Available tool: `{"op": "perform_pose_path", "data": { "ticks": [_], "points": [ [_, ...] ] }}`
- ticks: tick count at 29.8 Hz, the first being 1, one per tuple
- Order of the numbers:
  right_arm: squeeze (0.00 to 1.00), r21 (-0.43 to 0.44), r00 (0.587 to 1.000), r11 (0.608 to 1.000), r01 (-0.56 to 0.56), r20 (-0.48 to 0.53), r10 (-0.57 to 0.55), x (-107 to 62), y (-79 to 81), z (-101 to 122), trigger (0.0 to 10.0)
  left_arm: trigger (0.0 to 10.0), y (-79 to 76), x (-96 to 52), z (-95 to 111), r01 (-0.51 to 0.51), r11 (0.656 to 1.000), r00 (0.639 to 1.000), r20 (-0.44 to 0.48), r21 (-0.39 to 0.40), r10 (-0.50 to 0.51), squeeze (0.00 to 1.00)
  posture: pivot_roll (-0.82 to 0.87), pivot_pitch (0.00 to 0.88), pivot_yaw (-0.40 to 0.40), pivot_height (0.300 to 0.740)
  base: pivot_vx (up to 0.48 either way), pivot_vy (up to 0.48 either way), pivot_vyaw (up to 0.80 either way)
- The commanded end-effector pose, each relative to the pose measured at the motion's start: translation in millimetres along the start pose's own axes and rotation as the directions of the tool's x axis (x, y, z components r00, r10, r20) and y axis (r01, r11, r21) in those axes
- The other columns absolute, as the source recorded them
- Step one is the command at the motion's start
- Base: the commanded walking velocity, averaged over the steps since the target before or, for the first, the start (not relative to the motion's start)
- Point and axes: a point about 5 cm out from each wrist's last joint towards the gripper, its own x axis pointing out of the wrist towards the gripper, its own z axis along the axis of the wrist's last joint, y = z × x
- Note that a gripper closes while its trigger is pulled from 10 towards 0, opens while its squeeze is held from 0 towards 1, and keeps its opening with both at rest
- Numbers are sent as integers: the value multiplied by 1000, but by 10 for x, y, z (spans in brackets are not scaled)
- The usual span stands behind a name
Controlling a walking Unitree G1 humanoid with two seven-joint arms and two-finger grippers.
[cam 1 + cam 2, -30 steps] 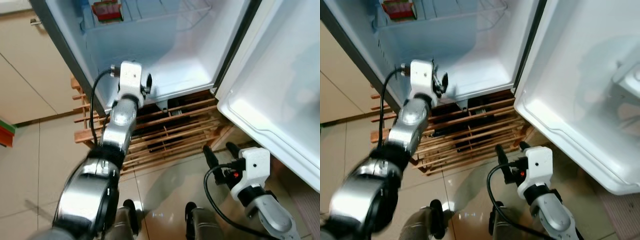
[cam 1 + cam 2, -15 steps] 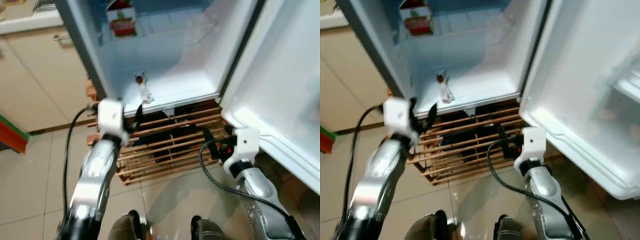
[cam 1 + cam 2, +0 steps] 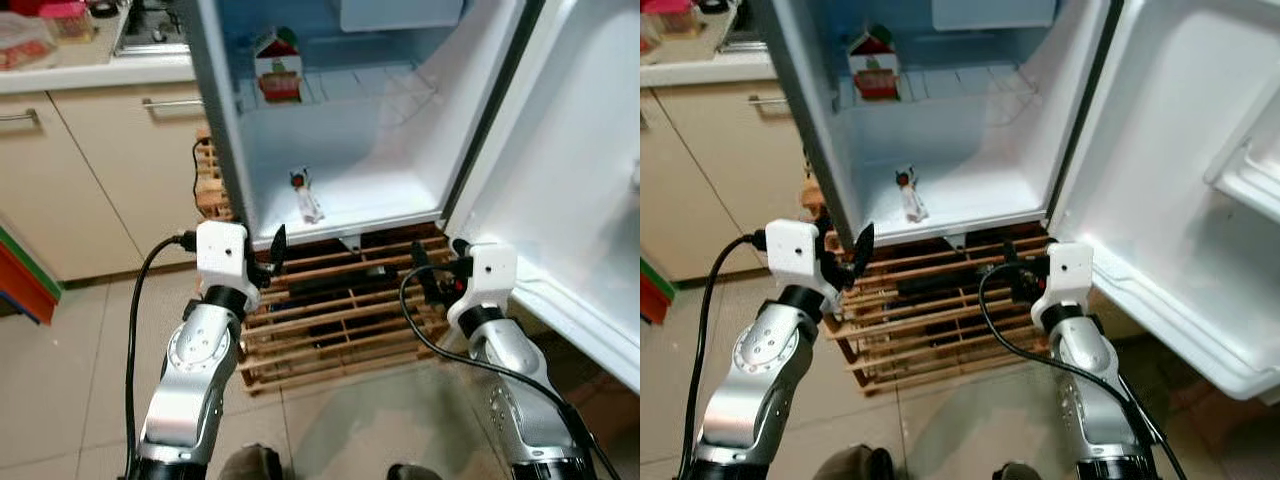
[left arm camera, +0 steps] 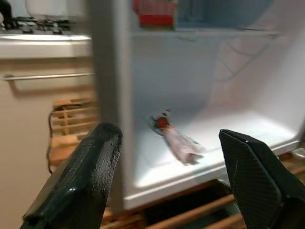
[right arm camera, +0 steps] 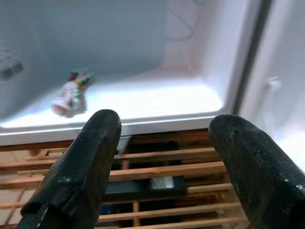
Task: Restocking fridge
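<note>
Left gripper [image 3: 272,262] has pulled back out of the open white fridge [image 3: 400,150] since a second ago, when that arm was reaching deep over the fridge floor; it now sits lower centre-left of the head view, just in front of the fridge's bottom lip, over the slatted wooden pallet [image 3: 330,310] the fridge stands on. Its fingers are spread and empty, wide apart in the left wrist view. What it left behind: a small plastic bag with a red tie round its neck lying on its side on the white fridge floor, centre of frame, apart from both grippers; it also shows in the left wrist view [image 4: 174,140] and the right wrist view [image 5: 70,98]. Camera has also backed off and tilted up, so more of the beige kitchen cabinet [image 3: 100,170] and counter shows at upper left. Red and white house-printed carton [image 3: 279,72] stands upright on the wire shelf above, upper centre. Right gripper [image 3: 432,272] has risen to lower centre-right beside the white fridge door [image 3: 580,200], fingers parted, holding nothing. Reading: this item is placed and released, so one restock step looks done; both claws free for the next item or for closing the door.
</note>
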Motion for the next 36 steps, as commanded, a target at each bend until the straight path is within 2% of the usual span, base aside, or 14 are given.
{"op": "perform_pose_path", "data": {
  "ticks": [1, 7, 10, 14, 23, 36],
  "points": [
    [0, -11, 1000, 1000, -2, 22, 3, 16, -15, 32, 10000, 10000, 15, 20, -16, -14, 1000, 1000, -11, 14, 14, 0, -56, 40, 6, 740, 0, 0, 0],
    [0, -9, 999, 1000, 11, 32, -11, 41, -22, 18, 10000, 10000, -9, 121, -7, 2, 998, 1000, -30, 66, 0, 0, -68, 35, 25, 740, 0, 0, 0],
    [0, -4, 999, 1000, 16, 37, -16, 44, -16, 19, 10000, 10000, -28, 172, -61, 22, 996, 997, -77, 86, -16, 0, -73, 36, 32, 740, 0, 0, 0],
    [0, -2, 999, 1000, 18, 41, -18, 43, -7, 14, 10000, 10000, -71, 227, -51, 36, 993, 997, -70, 112, -28, 0, -79, 37, 34, 740, 0, 0, 0],
    [0, -4, 999, 1000, 18, 43, -18, 50, -12, 11, 10000, 10000, -122, 282, -43, 39, 996, 997, -67, 79, -34, 0, -87, 35, 32, 740, -340, 0, 0],
    [0, 0, 999, 1000, -5, 44, 5, 30, 58, -5, 10000, 10000, -148, 302, -22, 45, 995, 998, -44, 91, -41, 0, -93, 38, 37, 740, 0, 0, 0]
  ]
}}
